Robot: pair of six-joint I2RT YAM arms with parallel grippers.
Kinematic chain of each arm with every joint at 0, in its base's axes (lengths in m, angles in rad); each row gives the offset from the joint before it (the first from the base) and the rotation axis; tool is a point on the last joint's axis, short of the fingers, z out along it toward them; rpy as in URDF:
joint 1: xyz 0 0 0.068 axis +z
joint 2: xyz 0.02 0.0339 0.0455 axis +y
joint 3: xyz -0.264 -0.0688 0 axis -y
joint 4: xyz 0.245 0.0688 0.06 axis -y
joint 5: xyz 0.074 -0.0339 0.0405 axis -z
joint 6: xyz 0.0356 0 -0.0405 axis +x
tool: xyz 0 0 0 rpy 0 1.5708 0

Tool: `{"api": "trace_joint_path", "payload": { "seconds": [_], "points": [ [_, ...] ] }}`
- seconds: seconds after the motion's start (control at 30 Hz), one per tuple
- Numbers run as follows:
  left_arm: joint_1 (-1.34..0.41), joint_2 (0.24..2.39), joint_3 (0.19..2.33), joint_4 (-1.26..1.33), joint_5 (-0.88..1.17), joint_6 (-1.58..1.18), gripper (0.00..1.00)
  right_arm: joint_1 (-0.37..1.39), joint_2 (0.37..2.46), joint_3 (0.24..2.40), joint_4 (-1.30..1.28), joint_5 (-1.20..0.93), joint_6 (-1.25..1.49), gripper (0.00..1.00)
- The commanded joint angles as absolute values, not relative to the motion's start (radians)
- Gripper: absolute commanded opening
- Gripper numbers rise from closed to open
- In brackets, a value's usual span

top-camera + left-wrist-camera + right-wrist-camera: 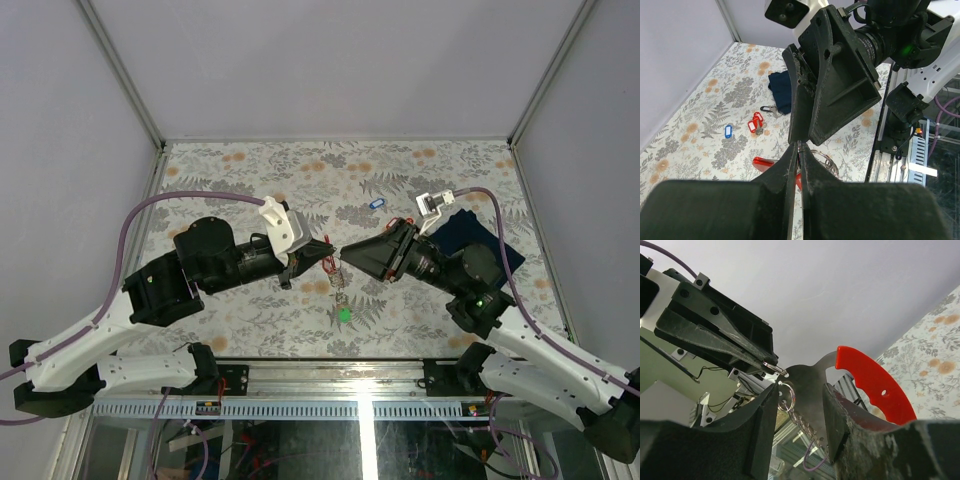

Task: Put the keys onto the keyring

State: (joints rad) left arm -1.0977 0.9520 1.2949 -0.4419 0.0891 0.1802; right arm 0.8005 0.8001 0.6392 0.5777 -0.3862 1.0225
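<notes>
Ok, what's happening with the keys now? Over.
Left fingers shut on keyring. Right fingers apart and empty, red-handled piece beyond them. Blue key, red keys lie on table.

Blue-tagged key (376, 204) flat on table (250, 170), red-tagged keys (756, 123) near it, keyring (786, 396) with chain (807, 427) held above table.

A: Claws?
B: Two: left claw (799, 150), right claw (801, 390).
A: Keys?
B: One blue-tagged key (728, 131), apparently two red-tagged keys (756, 123), all beyond the claws; one green tag (344, 314) nearer than them.
A: Rings?
B: Two: a ring (773, 368) at the left claw's tip, a second ring (787, 396) on one chain (805, 426).
A: Rest?
B: One red-handled tool (867, 380), one cloth (780, 90), one black clip (767, 108).
</notes>
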Motion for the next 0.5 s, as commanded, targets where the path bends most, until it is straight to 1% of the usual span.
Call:
{"api": "trace_joint_path", "payload": {
  "seconds": [0.0, 0.47],
  "points": [
    [-1.092, 0.940, 1.298, -0.345, 0.077, 0.201, 0.00, 0.803, 0.812, 0.641, 0.681, -0.437, 1.078, 0.46],
    [-1.093, 0.951, 1.306, -0.345, 0.071, 0.207, 0.00, 0.803, 0.837, 0.641, 0.722, -0.489, 1.111, 0.43]
  ]
}}
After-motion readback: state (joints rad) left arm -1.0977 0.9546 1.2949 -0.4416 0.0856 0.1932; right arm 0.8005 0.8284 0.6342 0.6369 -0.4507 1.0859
